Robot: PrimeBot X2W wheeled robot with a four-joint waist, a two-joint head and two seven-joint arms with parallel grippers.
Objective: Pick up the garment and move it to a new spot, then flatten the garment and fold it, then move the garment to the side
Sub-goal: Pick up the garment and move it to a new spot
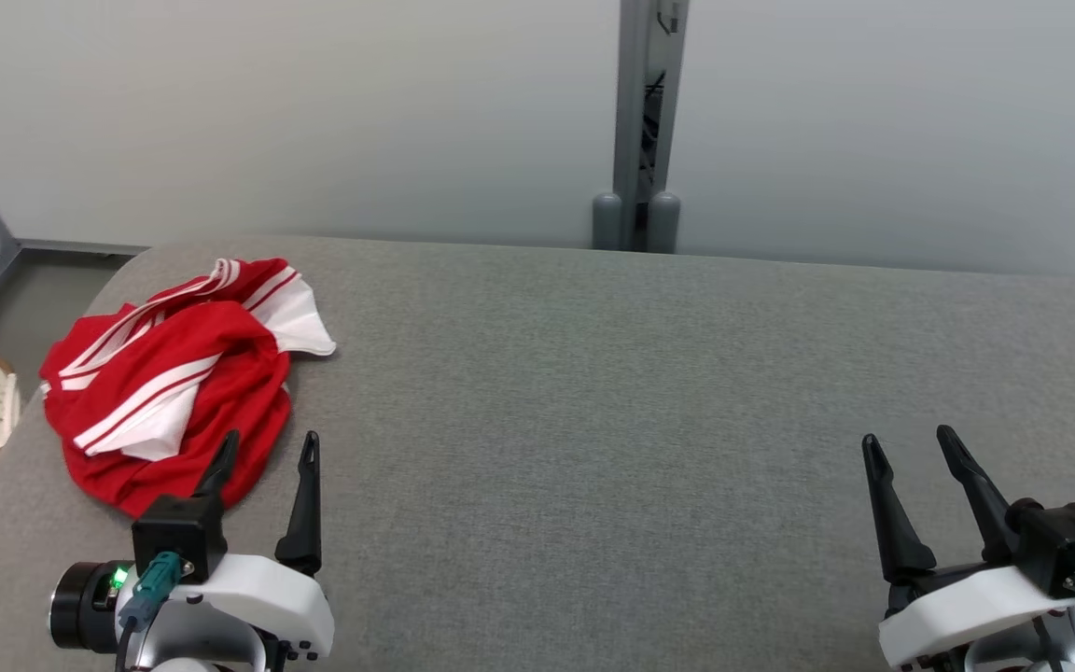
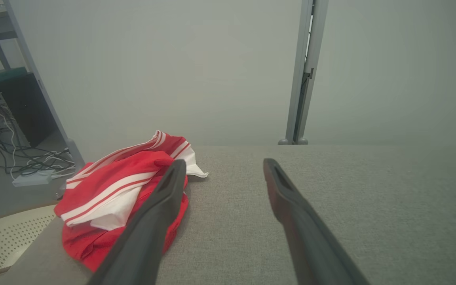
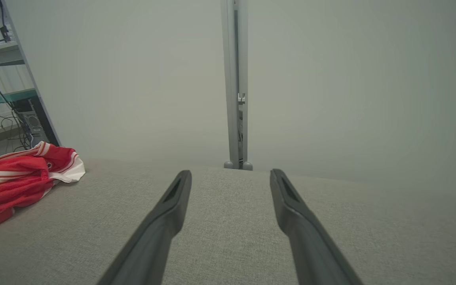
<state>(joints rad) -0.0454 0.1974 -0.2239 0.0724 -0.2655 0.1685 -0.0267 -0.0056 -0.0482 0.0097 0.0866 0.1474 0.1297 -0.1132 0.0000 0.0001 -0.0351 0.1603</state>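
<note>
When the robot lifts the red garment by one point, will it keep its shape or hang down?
Probably it hangs down: the garment lies crumpled in soft folds, so it looks floppy. It seems thin cloth, so likely light. Layers overlap loosely, so a pinch may catch only the top layer while the rest unfolds or drags on the table.

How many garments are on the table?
1. The crumpled red and white garment lies at the left end of the table, ahead of the left gripper; another beneath would be hidden.
</note>
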